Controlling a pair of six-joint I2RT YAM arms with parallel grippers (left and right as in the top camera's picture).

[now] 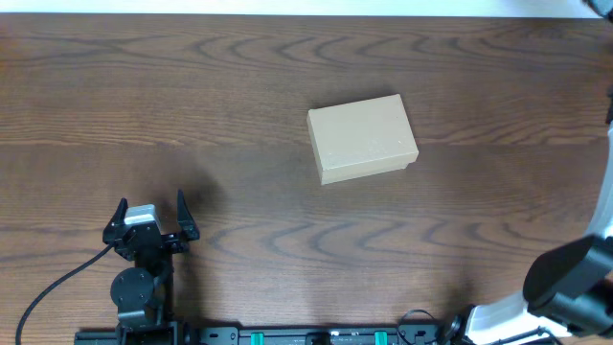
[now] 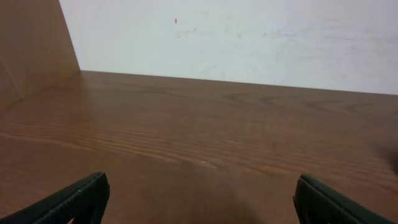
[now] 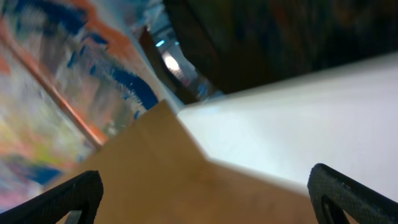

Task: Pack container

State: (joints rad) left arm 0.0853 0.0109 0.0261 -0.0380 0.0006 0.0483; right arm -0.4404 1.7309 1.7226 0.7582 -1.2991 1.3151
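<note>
The container [image 1: 362, 139], a small tan cardboard box with its flap lid shut, lies flat on the wooden table [image 1: 192, 115] a little right of centre in the overhead view. My left gripper [image 1: 151, 218] is open and empty near the front left, well apart from the box; its wrist view [image 2: 199, 202] shows only bare wood between the fingers. My right arm [image 1: 575, 278] is at the front right corner, its fingers hidden from above. The right wrist view [image 3: 202, 199] shows wide-open fingers with nothing between them, over blurred surroundings.
A white wall [image 2: 249, 37] rises beyond the table's far edge in the left wrist view. A black cable [image 1: 48, 287] runs from the left arm's wrist to the front left edge.
</note>
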